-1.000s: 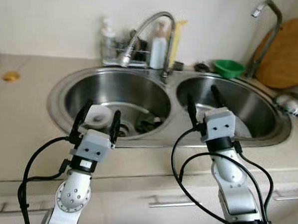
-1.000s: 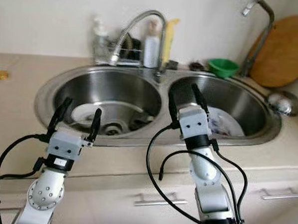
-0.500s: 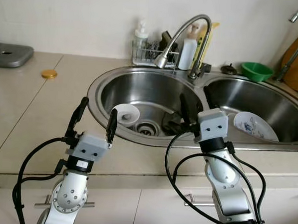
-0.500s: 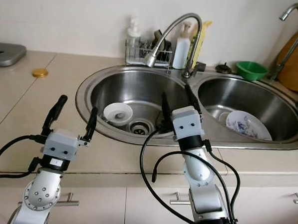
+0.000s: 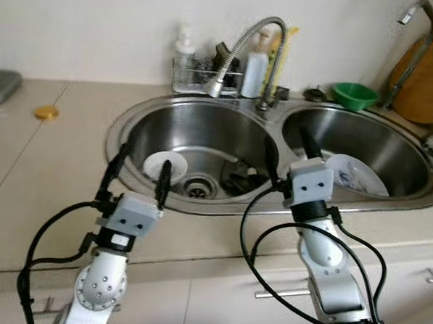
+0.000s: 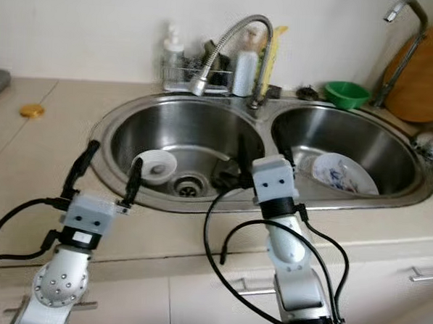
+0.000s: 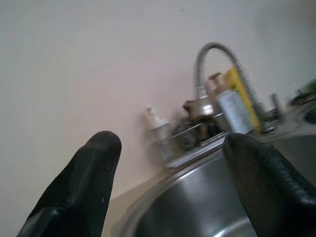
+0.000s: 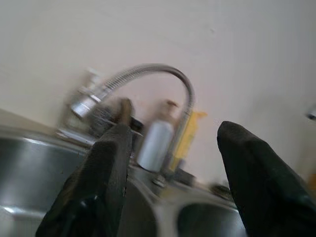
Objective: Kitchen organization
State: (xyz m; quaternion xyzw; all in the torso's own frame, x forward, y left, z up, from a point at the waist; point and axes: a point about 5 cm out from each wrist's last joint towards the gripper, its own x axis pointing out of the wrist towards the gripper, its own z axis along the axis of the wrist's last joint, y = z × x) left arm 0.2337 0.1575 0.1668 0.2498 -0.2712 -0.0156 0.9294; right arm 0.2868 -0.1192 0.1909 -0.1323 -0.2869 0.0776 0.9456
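Nearest the camera, 2 silver arms are reaching up over the front edge of the beige worktop [image 5: 48,189]. The left claw [image 5: 138,176] is hovering at the front rim of the left basin, its 2 fingers standing wide apart and gripping nothing. The right claw [image 5: 289,158] is hanging over the divide between the 2 basins, its fingers also spread and holding nothing.

Just beyond the left claw, a small white bowl [image 5: 165,164] is lying in the left basin [image 5: 218,126], beside the drain [image 5: 198,186], with a dark object [image 5: 243,183] on the drain's other side. In the right basin [image 5: 391,153], a patterned plate [image 5: 357,174] is leaning tilted against the wall.

Farther back, the faucet [image 5: 255,41] is arching over the left basin. Behind it, a wire rack [image 5: 199,78] is holding a pump bottle [image 5: 184,48], with a white bottle [image 5: 256,62] and a yellow item [image 5: 277,60] next to it. A green bowl [image 5: 354,95] is sitting behind the right basin, near a round wooden board [image 5: 428,79] leaning on the wall and a 2nd tap [image 5: 416,27]. A gold lid [image 5: 45,112] is lying on the worktop well left of the sink.
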